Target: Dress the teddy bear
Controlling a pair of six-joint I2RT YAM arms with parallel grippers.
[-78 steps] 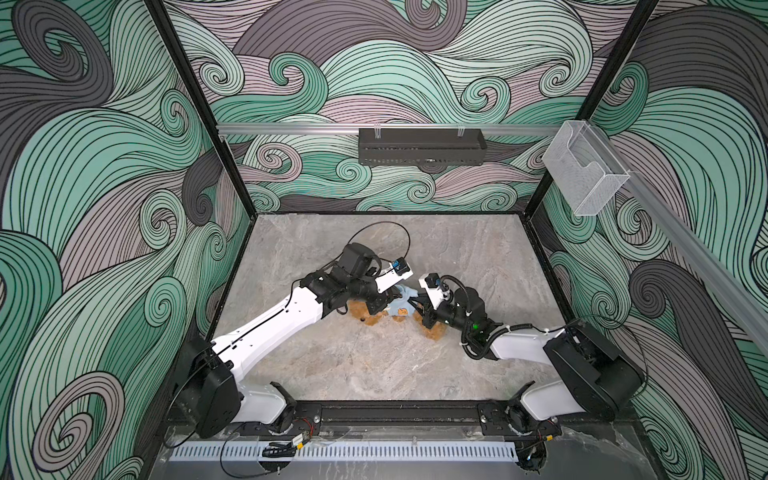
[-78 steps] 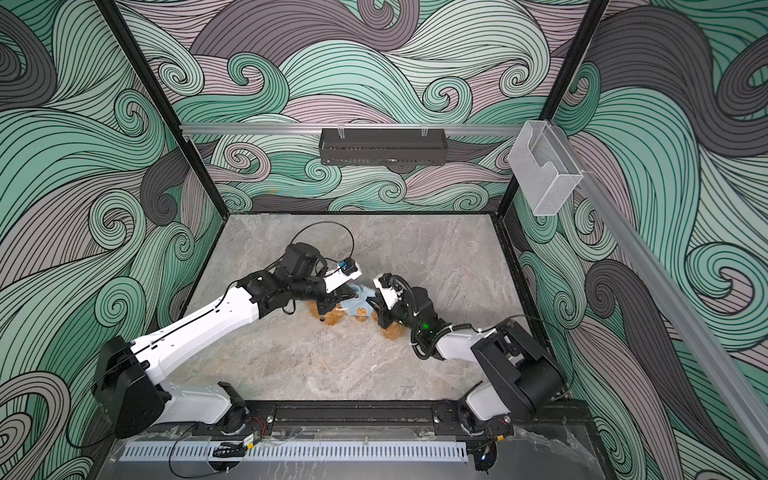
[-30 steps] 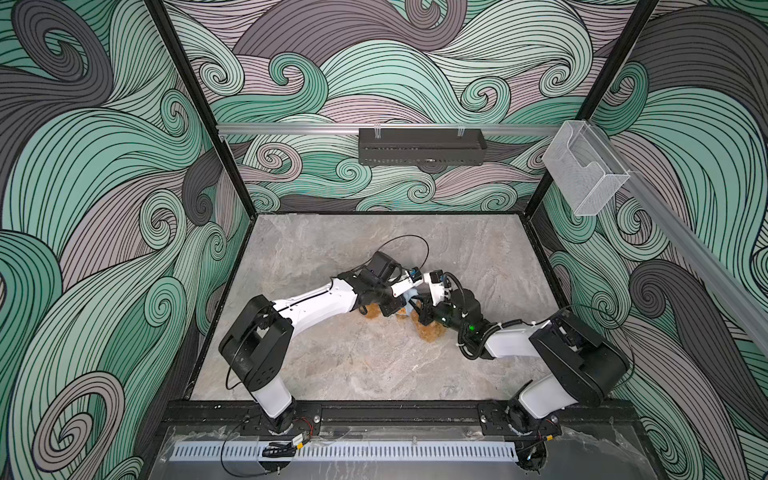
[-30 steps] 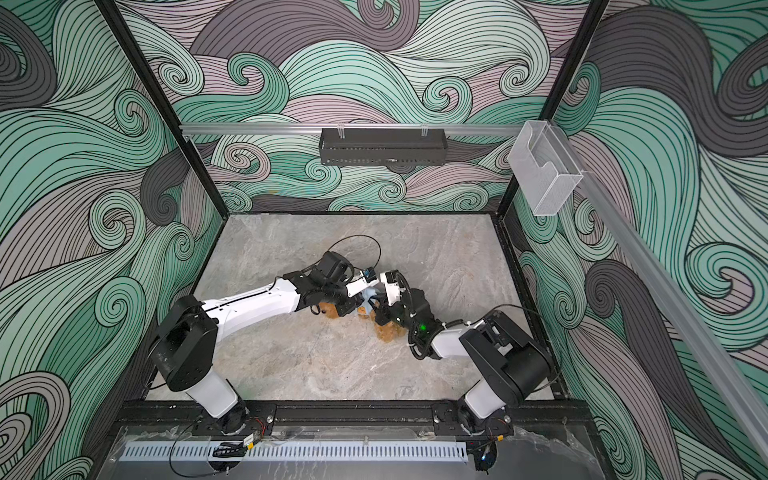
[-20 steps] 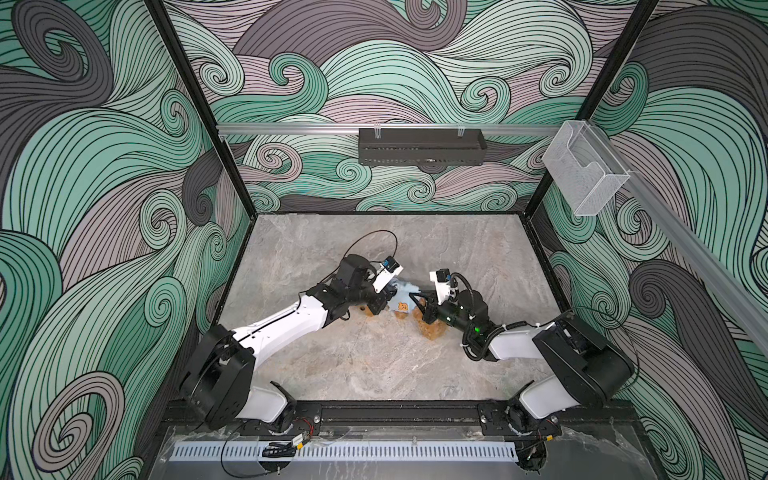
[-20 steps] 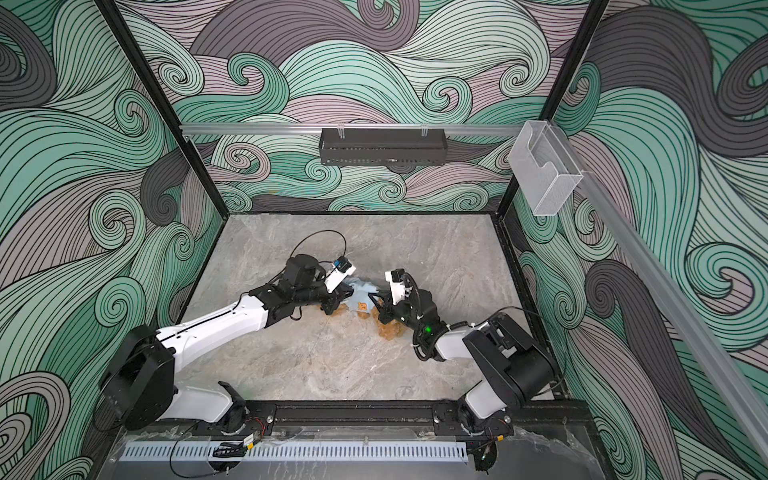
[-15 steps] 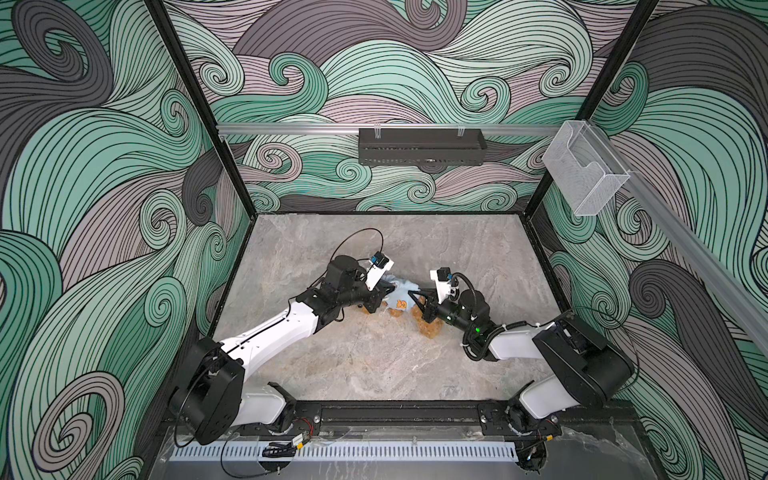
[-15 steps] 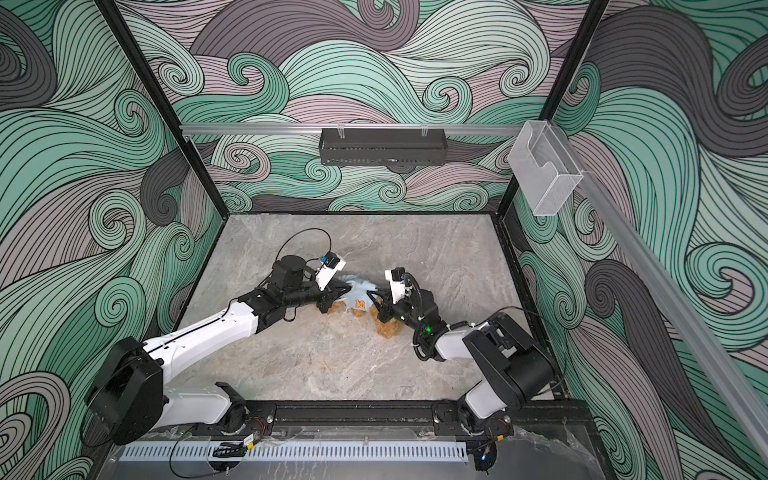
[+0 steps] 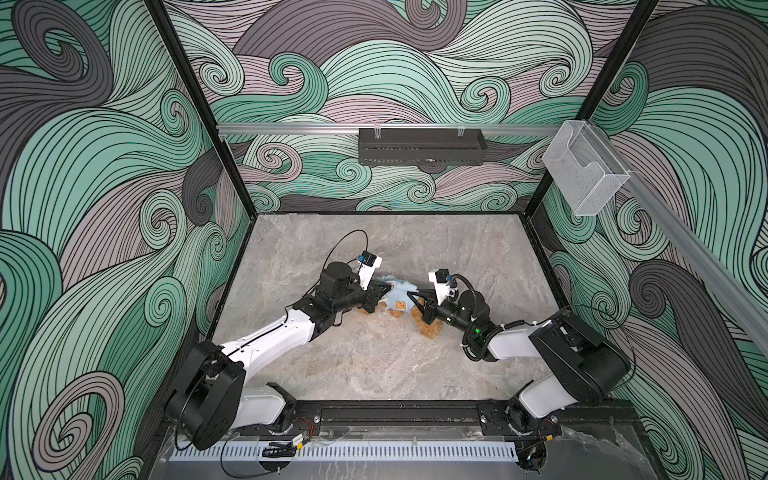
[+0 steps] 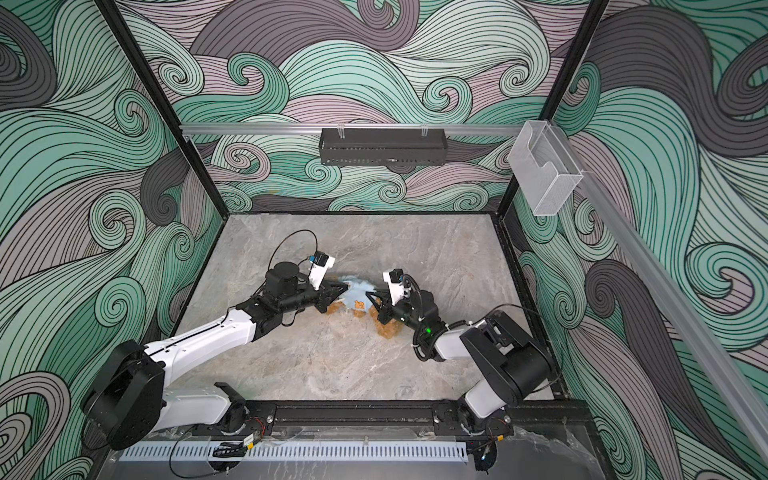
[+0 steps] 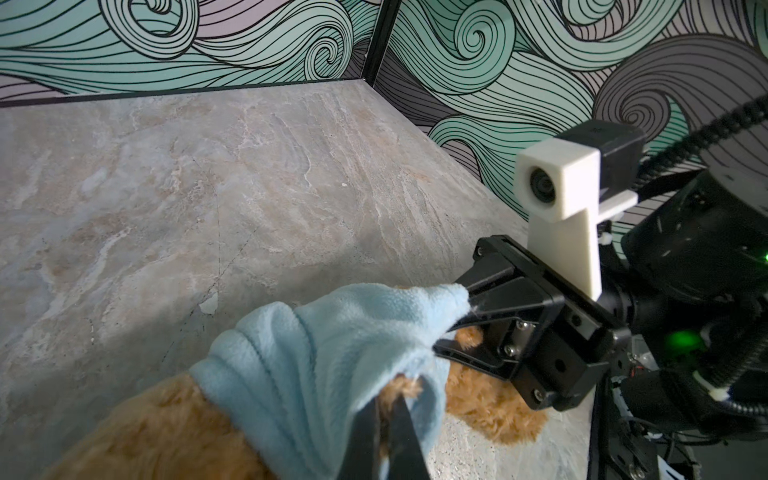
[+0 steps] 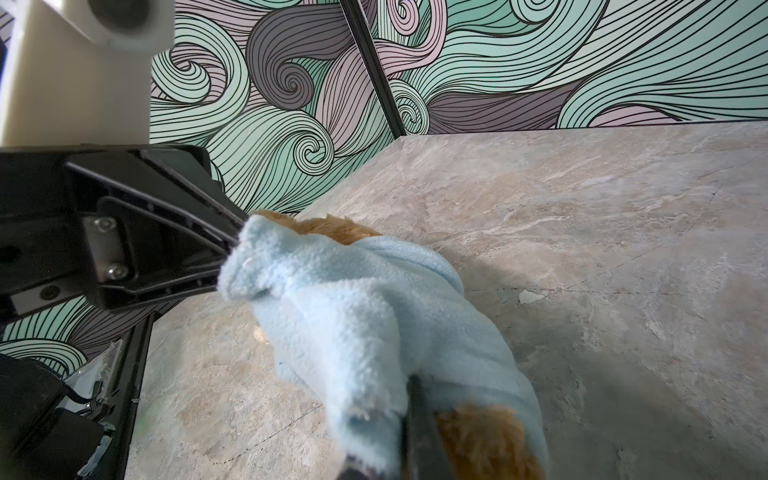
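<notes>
Teddy bear point(image 9: 430, 328) lies on table point(image 9: 374, 365), left gripper point(image 9: 388, 286) and right gripper point(image 9: 411, 296) both clenched on its shirt point(image 9: 395, 297).

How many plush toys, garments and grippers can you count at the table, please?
Plush toys: 1, the teddy bear
Garments: 1, the light blue shirt
Grippers: 2, the left gripper and the right gripper
Total: 4

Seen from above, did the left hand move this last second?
Yes, leftward: the left hand was below the middle of the black box, now toward its left end.
</notes>
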